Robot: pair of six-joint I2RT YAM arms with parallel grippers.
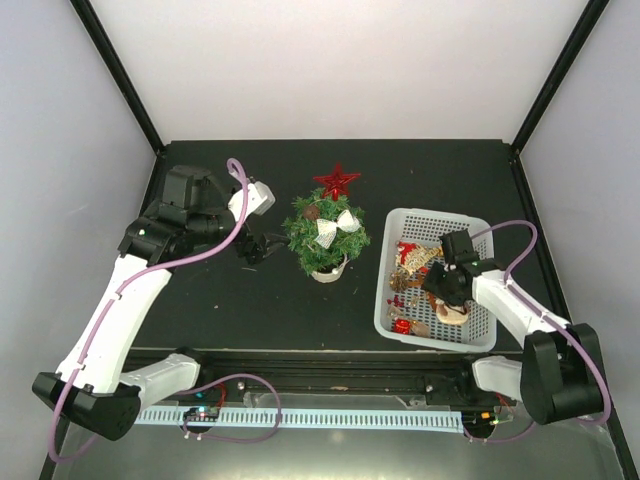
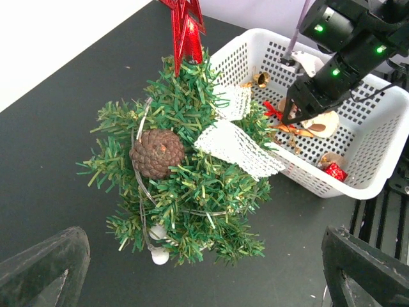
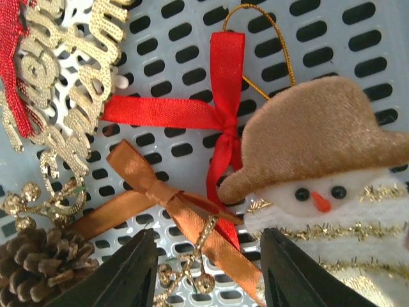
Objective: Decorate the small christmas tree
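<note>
The small christmas tree (image 1: 325, 238) stands in its cream pot (image 1: 329, 268) at mid-table, carrying a red star (image 1: 337, 182), a white bow (image 1: 335, 229) and a pinecone (image 2: 156, 153). My left gripper (image 1: 256, 247) hovers open just left of the tree (image 2: 192, 192), touching nothing. Down inside the white basket (image 1: 384, 300), my right gripper (image 3: 208, 259) has its fingers apart on either side of a copper ribbon bow (image 3: 147, 185) and a gold bell sprig (image 3: 188, 275), and neither finger presses on them.
The basket floor (image 3: 160, 115) also holds a snowman ornament (image 3: 326, 166) in a tan hat, a red ribbon bow (image 3: 217, 115), gold glitter lettering (image 3: 70, 96) and a loose pinecone (image 3: 32, 265). A metal rail (image 1: 330, 415) runs along the near edge.
</note>
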